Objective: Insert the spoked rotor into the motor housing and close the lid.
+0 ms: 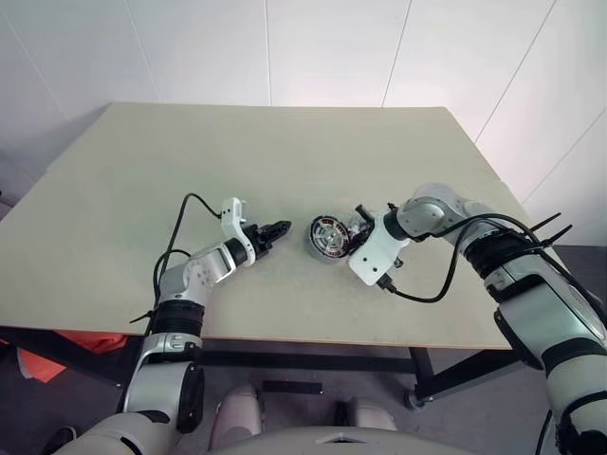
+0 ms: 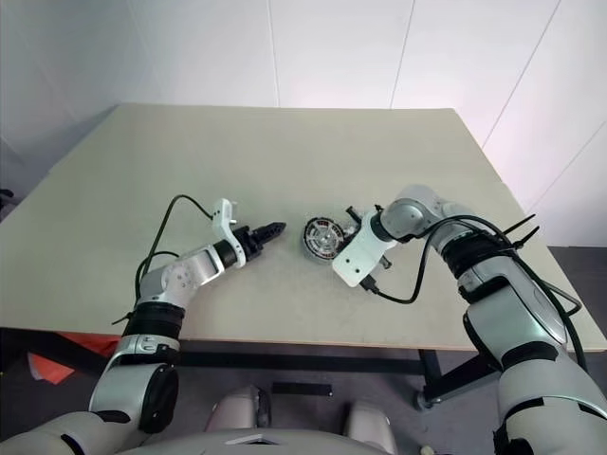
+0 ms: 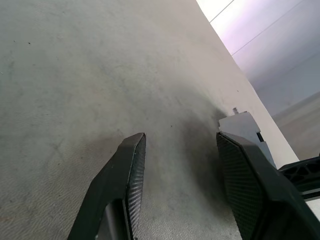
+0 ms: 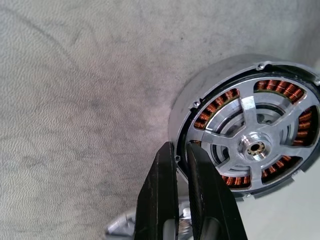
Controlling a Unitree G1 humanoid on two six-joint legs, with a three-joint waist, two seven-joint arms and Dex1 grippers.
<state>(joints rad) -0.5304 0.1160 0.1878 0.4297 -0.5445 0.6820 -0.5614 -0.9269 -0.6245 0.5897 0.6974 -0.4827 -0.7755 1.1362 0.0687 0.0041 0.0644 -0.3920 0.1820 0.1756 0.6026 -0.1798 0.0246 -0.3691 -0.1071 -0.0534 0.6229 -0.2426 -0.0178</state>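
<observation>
Right gripper (image 4: 181,150) nearly shut, fingers pinching the motor housing (image 4: 250,130) rim at its near edge, wall between them; housing sits on the table (image 1: 285,152) centre-right, spoked rotor (image 4: 252,145) already seated over copper windings. Left gripper (image 1: 275,228) open, empty, just beside the housing. Housing looks heavy, rigid, smooth metal, so grip the rim wall and avoid the windings

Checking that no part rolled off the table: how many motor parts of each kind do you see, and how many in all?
motor housing: 1
spoked rotor, sitting in the housing: 1
silvery part, mostly hidden, perhaps the lid: 1
Total: 3
</observation>
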